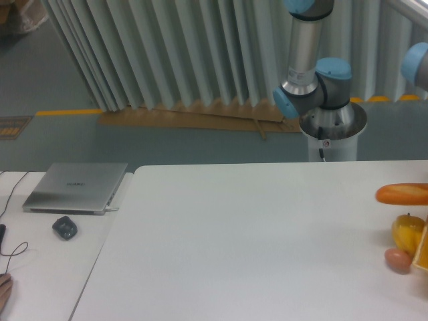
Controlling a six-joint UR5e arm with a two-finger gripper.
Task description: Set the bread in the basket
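Looking at the desk, the bread is held up in my gripper at the far right edge, partly cut off, just above a yellow fruit and a small pinkish one. An orange edge at the right border may be the basket, can't be sure. My fingers aren't in view, but they're holding the loaf. I'd bring the loaf down into the basket, clear of the fruit.
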